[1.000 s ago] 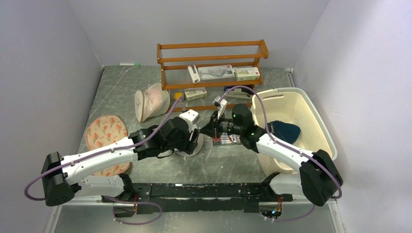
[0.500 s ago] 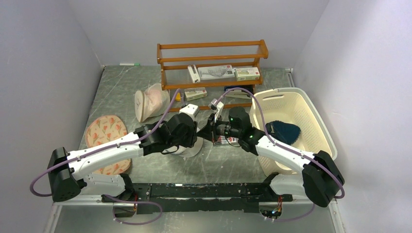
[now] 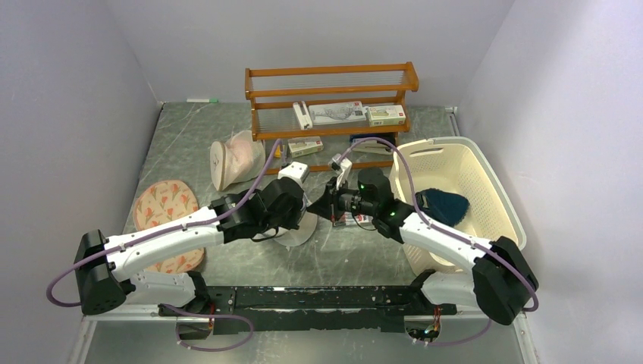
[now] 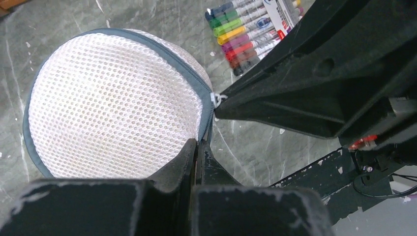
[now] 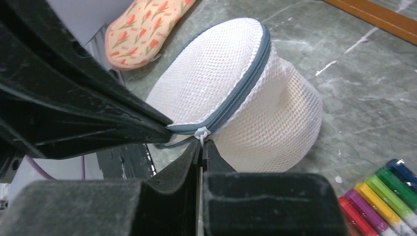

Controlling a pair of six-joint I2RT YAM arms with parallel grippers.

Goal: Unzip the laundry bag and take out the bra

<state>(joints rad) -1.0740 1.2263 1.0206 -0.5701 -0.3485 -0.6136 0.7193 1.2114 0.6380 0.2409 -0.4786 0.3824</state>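
The laundry bag [image 4: 113, 103] is held up above the tabletop [image 5: 364, 98] at the tips of both hands. The left hand [image 4: 197, 143] is pinched closed on its grey-blue rim. Just beside it, the right hand [image 5: 201, 145] is clamped on the white zip pull [image 5: 200, 132].
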